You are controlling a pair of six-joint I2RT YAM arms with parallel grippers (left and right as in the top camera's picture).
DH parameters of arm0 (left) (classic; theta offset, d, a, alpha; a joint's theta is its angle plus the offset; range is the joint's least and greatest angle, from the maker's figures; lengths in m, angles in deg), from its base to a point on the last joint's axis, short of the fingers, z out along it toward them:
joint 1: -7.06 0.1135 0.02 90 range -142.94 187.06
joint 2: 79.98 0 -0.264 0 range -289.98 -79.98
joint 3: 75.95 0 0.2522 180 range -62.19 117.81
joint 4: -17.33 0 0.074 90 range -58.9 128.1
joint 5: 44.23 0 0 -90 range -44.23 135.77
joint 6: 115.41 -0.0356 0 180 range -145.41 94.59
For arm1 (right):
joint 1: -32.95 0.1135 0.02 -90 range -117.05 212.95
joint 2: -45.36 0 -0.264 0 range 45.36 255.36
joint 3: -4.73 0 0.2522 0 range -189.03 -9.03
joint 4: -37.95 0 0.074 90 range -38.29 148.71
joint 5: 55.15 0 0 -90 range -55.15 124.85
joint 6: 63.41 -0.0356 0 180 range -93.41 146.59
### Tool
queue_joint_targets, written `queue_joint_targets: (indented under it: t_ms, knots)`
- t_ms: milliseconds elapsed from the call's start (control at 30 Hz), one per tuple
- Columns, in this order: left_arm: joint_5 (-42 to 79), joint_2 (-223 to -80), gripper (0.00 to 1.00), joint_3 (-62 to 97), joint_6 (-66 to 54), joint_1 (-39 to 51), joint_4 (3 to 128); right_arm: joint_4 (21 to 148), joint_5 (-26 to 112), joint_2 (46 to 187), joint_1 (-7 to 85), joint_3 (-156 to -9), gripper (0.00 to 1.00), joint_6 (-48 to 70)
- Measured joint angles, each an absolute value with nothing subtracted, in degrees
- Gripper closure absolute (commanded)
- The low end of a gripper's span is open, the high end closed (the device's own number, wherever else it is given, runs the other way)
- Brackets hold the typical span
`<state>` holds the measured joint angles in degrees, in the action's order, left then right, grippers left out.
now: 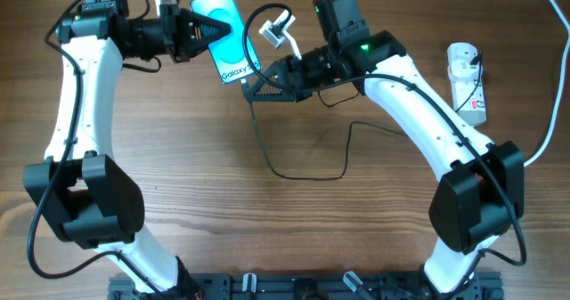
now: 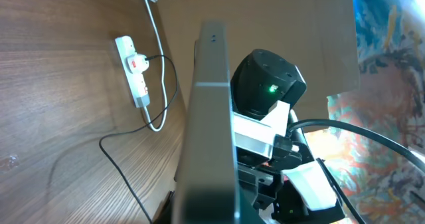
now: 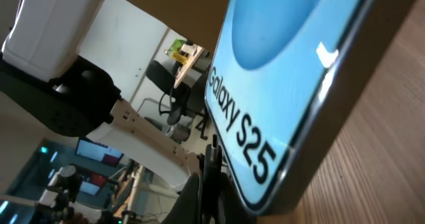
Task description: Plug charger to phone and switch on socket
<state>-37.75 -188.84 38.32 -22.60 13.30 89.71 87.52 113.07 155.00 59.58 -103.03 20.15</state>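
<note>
Phone (image 1: 227,33) is clamped by left gripper (image 1: 198,31). Charger (image 1: 267,150) tip is pinched by right gripper (image 1: 255,79) at phone's bottom edge; seating can't be told. Socket (image 1: 467,82) lies far right, judged unswitched. 0 of 2 steps confirmed.

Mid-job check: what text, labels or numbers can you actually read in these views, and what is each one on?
"Galaxy S25": on the screen of the phone, clearest in the right wrist view.
Markings by the red patch on the socket: too small to read in any view.
No other legible text, numbers or signs.
</note>
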Motion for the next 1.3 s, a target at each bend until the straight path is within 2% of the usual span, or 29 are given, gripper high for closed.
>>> queue_joint_targets:
  t_ms: [1300]
  knots:
    - [-41.80, -188.84, 0.96, 38.32, -24.96, 13.30, 88.94, 85.49, 113.85, 155.00, 58.49, -103.03, 0.96, 17.40]
